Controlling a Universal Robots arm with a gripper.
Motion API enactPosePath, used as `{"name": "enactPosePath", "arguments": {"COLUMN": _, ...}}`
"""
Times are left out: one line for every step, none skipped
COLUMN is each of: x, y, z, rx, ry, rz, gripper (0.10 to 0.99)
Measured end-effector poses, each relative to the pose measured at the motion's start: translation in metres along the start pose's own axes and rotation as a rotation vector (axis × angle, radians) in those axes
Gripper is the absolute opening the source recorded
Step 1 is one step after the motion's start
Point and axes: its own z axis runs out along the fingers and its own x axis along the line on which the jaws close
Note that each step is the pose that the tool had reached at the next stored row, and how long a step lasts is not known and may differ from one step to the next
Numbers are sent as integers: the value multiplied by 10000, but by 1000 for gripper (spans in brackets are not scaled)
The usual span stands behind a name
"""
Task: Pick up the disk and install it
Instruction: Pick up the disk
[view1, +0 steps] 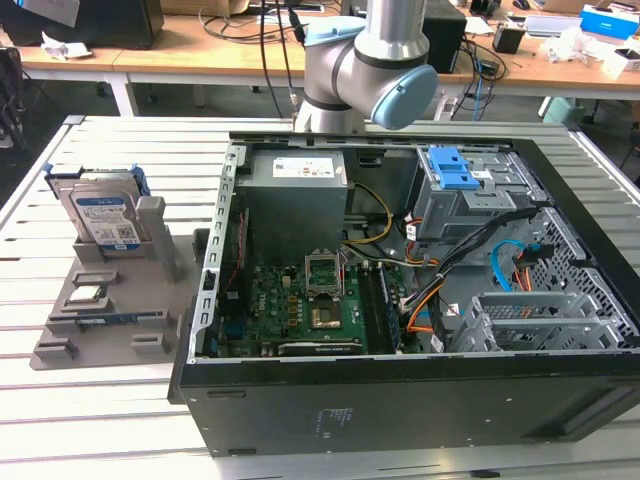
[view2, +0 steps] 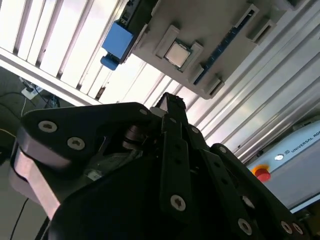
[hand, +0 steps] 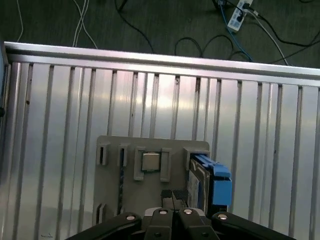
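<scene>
A slatted silver metal table (view1: 90, 420) bears an open black computer case (view1: 400, 405). A grey plastic holder plate (view1: 100, 345) lies just beside the case.

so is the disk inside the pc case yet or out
Out. The silver metal hard drive with blue side rails sits propped in the grey plastic holder on the table, beside the open black computer case.

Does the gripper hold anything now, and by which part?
Nothing is held: the fingers are shut on nothing, and the disk stands in the grey holder.
</scene>
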Motion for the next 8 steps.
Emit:
{"name": "enactPosePath", "arguments": {"x": 0, "y": 0, "z": 4, "rx": 1, "ry": -7, "rz": 151, "gripper": 106}}
{"name": "enactPosePath", "arguments": {"x": 0, "y": 0, "z": 8, "rx": -1, "ry": -16, "rz": 420, "gripper": 106}}
{"name": "enactPosePath", "arguments": {"x": 0, "y": 0, "z": 9, "rx": -1, "ry": -16, "rz": 526, "gripper": 106}}
{"name": "enactPosePath", "arguments": {"x": 0, "y": -1, "z": 10, "rx": -1, "ry": -15, "rz": 564, "gripper": 106}}
{"name": "enactPosePath", "arguments": {"x": 0, "y": -1, "z": 12, "rx": -1, "ry": -12, "rz": 622, "gripper": 106}}
{"name": "enactPosePath", "arguments": {"x": 0, "y": -1, "z": 13, "rx": -1, "ry": -10, "rz": 674, "gripper": 106}}
{"name": "enactPosePath", "arguments": {"x": 1, "y": -1, "z": 14, "rx": -1, "ry": -3, "rz": 699, "gripper": 106}}
{"name": "enactPosePath", "arguments": {"x": 0, "y": -1, "z": 14, "rx": -1, "ry": 3, "rz": 711, "gripper": 106}}
